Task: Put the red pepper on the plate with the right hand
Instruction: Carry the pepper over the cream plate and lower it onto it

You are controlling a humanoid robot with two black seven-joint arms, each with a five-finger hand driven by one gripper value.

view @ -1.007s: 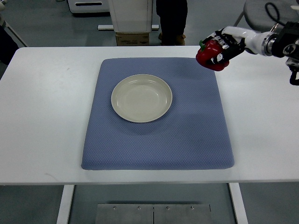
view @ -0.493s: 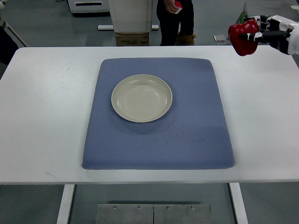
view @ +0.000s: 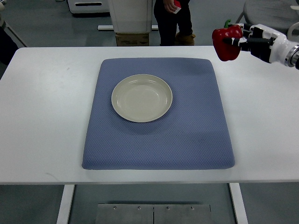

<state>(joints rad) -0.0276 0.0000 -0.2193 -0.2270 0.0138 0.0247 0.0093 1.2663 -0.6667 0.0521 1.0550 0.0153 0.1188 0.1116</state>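
The red pepper (view: 227, 42) with a green stem is held in my right hand (view: 247, 42), whose fingers are shut on it. The hand holds it in the air above the table's far right part, just beyond the mat's far right corner. The cream plate (view: 141, 98) sits empty on the blue mat (view: 159, 135), well to the left of and nearer than the pepper. My right arm comes in from the right edge. My left arm is not in view.
The white table (view: 42, 116) carries the mat. A person's legs (view: 172, 21) stand beyond the far edge, with a cardboard box (view: 132, 38) and a white cabinet (view: 130, 14) next to them.
My right hand with the pepper first swung up and right, away from the mat, then came back left a little. The person behind the table has shifted.
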